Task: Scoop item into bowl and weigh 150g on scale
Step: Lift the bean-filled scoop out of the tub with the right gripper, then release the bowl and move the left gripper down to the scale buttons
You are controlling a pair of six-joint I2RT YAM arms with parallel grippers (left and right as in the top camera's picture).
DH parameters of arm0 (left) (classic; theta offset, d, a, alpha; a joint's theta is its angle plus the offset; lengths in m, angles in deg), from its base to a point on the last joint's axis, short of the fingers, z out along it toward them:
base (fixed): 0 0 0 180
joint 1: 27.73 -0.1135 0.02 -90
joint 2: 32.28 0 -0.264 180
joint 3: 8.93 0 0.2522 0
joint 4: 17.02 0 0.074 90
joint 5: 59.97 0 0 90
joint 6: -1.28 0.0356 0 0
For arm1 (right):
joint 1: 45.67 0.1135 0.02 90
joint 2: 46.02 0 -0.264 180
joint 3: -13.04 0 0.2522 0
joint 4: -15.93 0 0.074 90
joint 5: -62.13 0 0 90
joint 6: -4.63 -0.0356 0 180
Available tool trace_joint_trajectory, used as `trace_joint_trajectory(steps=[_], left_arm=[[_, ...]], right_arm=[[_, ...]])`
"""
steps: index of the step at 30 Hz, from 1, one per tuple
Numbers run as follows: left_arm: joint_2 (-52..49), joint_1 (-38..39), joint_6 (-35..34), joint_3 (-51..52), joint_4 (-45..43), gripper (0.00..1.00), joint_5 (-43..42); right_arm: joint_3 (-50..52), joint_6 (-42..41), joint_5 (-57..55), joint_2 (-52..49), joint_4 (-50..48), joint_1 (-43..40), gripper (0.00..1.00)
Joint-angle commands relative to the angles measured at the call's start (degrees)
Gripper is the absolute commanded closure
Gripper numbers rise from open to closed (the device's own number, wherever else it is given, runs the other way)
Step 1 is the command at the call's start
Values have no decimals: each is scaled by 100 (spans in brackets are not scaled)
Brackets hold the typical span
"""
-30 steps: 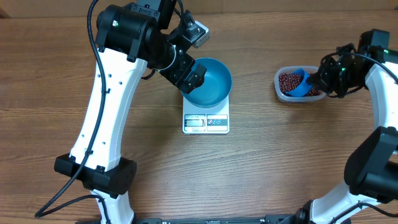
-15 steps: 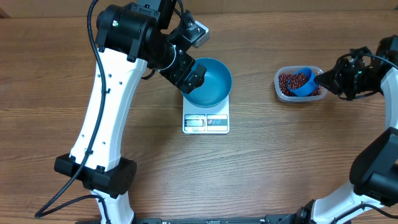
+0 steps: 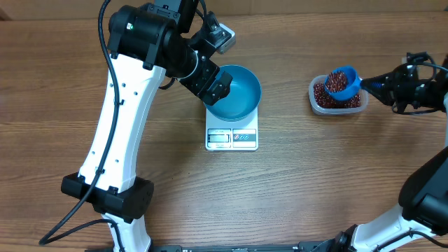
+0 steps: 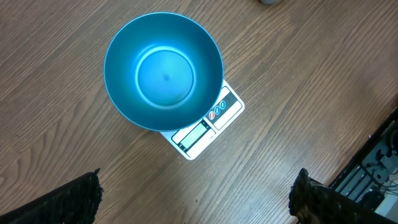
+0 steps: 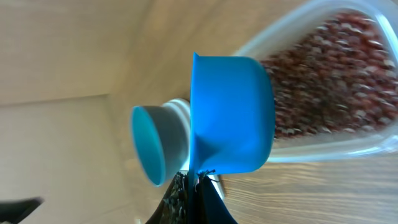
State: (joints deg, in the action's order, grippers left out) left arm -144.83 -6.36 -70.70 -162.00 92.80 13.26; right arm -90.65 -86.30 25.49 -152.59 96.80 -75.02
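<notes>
Beans (image 3: 337, 82) fill the scoop (image 5: 230, 118) pinched by the right hand (image 3: 386, 85), left hand (image 3: 215, 84) spread empty; scale (image 3: 232, 138) print unreadable.

The overhead camera is looking straight down on the whole desk (image 3: 315, 189). The left wrist camera is facing down from well above the bowl (image 4: 163, 70) and scale (image 4: 214, 118), both shared with overhead. The right wrist camera is looking closely along the scoop (image 5: 233, 115) at the tub (image 5: 348, 146).
</notes>
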Motion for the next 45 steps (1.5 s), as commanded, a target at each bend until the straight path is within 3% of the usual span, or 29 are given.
trace_joint_trajectory(steps=[1,7,39,40,43,45], left_arm=[[-28,4,87,20,-13,1,-66],[-28,4,87,20,-13,1,-63],[-28,4,35,33,-319,0,-136],[-28,7,39,37,-291,5,-201],[-28,11,37,52,-284,71,-468],[-28,11,37,66,-245,94,-595]], right_arm=[[-7,680,1272,2,-9,-81,96],[-7,861,1836,2,-9,-85,96],[-7,896,1513,2,76,-83,96],[-9,896,1510,2,76,-83,96],[-7,896,1513,2,76,-83,96],[-7,896,1510,2,79,-83,96]])
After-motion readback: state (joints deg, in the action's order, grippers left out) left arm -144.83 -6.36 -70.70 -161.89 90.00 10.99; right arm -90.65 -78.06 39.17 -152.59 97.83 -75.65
